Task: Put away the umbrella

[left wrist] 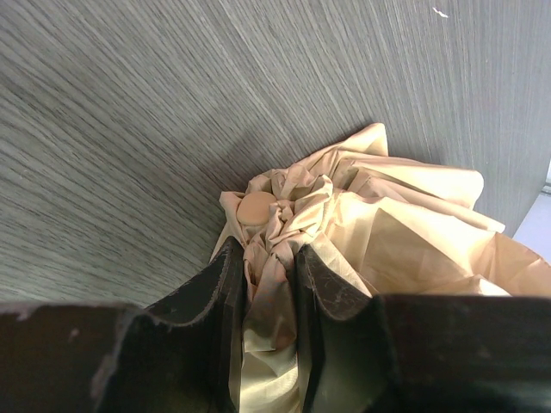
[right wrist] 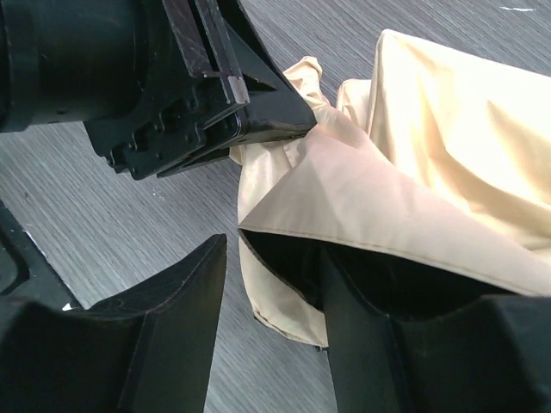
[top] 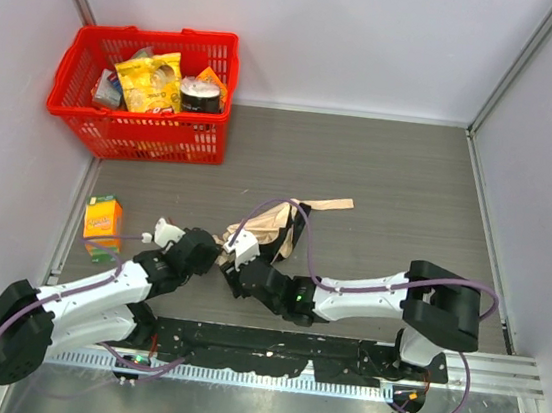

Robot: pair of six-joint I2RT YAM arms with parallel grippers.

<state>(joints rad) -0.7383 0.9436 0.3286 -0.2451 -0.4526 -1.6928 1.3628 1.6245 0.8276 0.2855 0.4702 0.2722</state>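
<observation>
Left end effector (left wrist: 267, 258) is clenched on a bunch of crumpled canopy just behind the round tan cap (left wrist: 256, 206) at the umbrella's (left wrist: 405, 224) tip; from the left wrist view I see fabric squeezed between the two fingers. Right end effector (right wrist: 275, 258) is released. Its jaws stand apart, with a folded flap of the pale fabric draped over one finger and hanging partly into the gap, but not pinched.

From above, the umbrella (top: 271, 228) lies on the bench (top: 397, 201) just ahead of both wrists, loosely bundled, its beige strap (top: 327, 204) trailing out toward the far right. The red basket (top: 154, 136) sits well apart at the far left corner, and an orange carton (top: 103, 221) stands near the left edge.

My read is that I am gathering the loose canopy so it can be wrapped and strapped. To do this well, I would use the left grip as a fixed anchor at the tip and not tug with it. I would push the right fingers deeper under the flap, so they close on several layers and not just on the hem. Then I would draw the flap snug round the bundle, working toward the strap.

The two wrists are nearly touching, so I would move only one arm at a time. Thin fabric slips easily, so I would check the grip on the right wrist view before pulling.
</observation>
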